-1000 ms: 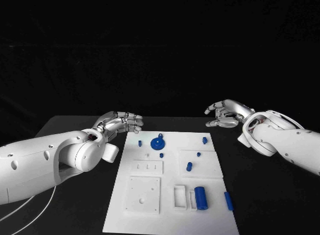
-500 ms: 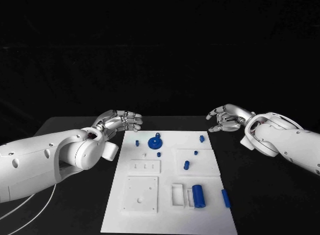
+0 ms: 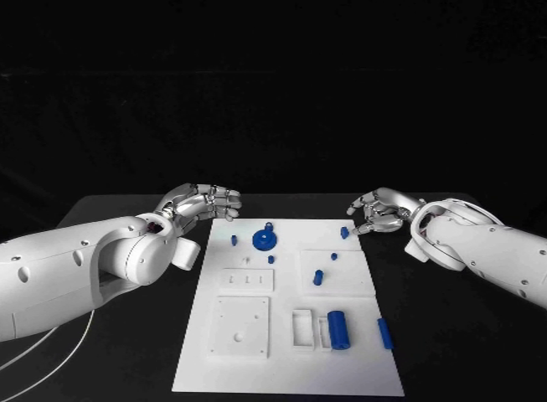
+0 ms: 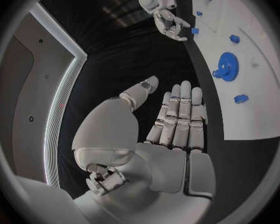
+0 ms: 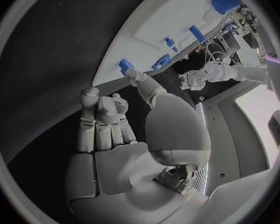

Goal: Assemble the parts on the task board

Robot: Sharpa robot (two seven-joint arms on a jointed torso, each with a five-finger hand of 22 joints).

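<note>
White task board (image 3: 255,335) carries scattered blue parts (image 3: 340,328); both hands (image 3: 207,203) (image 3: 376,211) hover empty, fingers apart.

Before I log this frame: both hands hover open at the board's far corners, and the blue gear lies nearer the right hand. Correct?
Not quite. In the head view the blue gear lies nearer the left hand, not the right hand. The rest stands: both hands hover open at the task board's far corners.

Left hand (image 3: 204,203) empty, fingers apart; right hand (image 3: 379,211) likewise
</note>
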